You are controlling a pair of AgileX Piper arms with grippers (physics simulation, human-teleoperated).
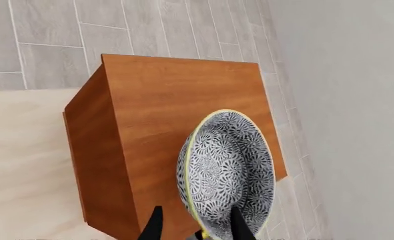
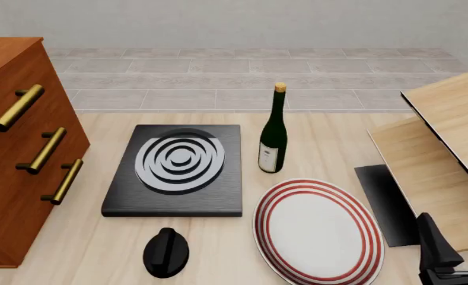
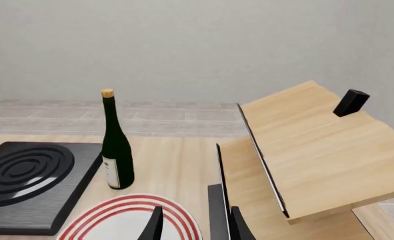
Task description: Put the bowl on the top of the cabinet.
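Left claw point(image 1: 195, 227): fingers open around the rim of the bowl point(image 1: 226, 172), above the cabinet point(image 1: 163, 105) top.
Right claw point(image 3: 195, 225): parted, empty.

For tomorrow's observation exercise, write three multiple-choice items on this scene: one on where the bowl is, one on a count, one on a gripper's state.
1. Where is the bowl?
A. on the plate
B. at the cabinet top
C. beside the bottle

2. How many brass handles does the cabinet show?
A. two
B. three
C. five

3. What is the right gripper doing?
A. gripping the bottle
B. gripping the plate
C. holding nothing

Answers: 1 B, the left wrist view shows the left gripper fingers open around its rim at the cabinet top; 2 B, three bars in the front view; 3 C, nothing sits between its open fingers.
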